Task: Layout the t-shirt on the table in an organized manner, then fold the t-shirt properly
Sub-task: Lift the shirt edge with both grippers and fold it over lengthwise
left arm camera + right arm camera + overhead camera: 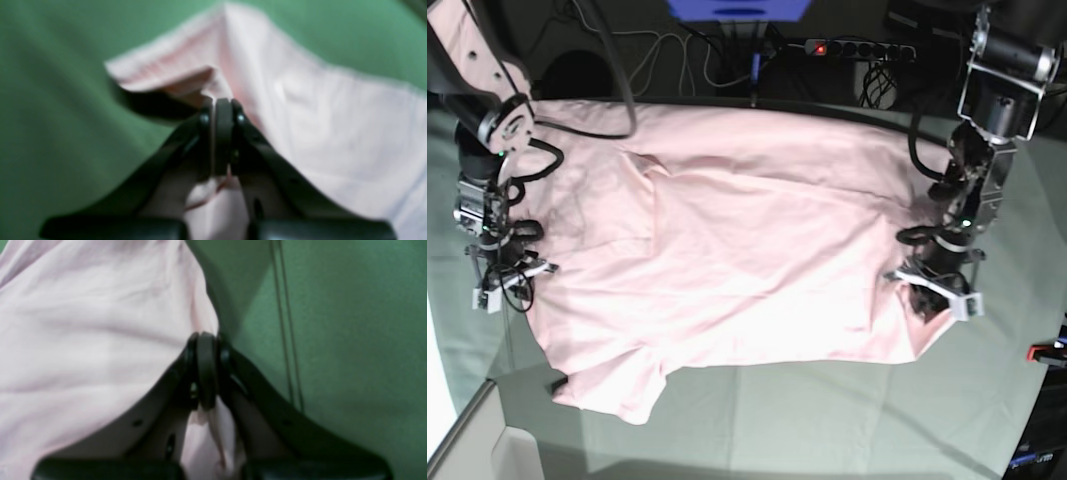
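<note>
So both grippers are clamped tight on the t-shirt (747,260): left gripper (223,103) at 3 o'clock, right gripper (206,338) at 9 o'clock on the table (827,420).

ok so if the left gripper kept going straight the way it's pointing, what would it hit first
The left gripper is shut on the t-shirt edge, so more pink cloth lies directly ahead, with the green-draped table apparently close beneath. Depth is unclear in the blurred wrist view.

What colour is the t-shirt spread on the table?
Pale pink t-shirt; clearest in the base view.
</note>
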Tool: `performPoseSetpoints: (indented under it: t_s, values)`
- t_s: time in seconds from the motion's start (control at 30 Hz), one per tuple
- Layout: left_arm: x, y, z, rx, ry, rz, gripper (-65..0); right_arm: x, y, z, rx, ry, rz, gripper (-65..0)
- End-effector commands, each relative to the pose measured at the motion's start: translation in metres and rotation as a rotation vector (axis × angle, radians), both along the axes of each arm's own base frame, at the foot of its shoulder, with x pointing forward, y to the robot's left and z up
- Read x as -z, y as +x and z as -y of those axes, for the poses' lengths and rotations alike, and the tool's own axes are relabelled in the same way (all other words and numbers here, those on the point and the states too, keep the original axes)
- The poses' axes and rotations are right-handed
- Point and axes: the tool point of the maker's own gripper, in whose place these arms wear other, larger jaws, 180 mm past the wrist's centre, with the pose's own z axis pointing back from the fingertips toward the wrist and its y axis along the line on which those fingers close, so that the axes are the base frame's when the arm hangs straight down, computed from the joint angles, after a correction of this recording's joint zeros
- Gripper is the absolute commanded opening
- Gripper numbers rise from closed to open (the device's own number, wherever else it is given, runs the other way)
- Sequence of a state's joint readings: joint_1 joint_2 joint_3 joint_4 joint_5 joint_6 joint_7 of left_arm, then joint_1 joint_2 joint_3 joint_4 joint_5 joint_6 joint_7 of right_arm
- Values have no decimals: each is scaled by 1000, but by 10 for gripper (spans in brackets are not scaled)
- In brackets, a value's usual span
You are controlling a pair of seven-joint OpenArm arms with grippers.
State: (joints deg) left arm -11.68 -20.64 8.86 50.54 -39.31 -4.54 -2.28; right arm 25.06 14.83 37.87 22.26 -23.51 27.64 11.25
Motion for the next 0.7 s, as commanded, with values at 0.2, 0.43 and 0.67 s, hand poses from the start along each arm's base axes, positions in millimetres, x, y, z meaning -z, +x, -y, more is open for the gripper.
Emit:
performPoseSetpoints:
  t_s: [0.2, 0.43, 0.67]
  values:
    - [-30, -9, -38, -100, -10, 99, -650, -40, -9, -33, -108, 15, 159, -650]
    - [-41, -27, -50, -132, -15, 133, -650, -74, -24, -33, -88, 22, 286, -650]
    - [-47, -44, -63, -164, -4, 148, -650, -85, -40, -22, -76, -17, 310, -650]
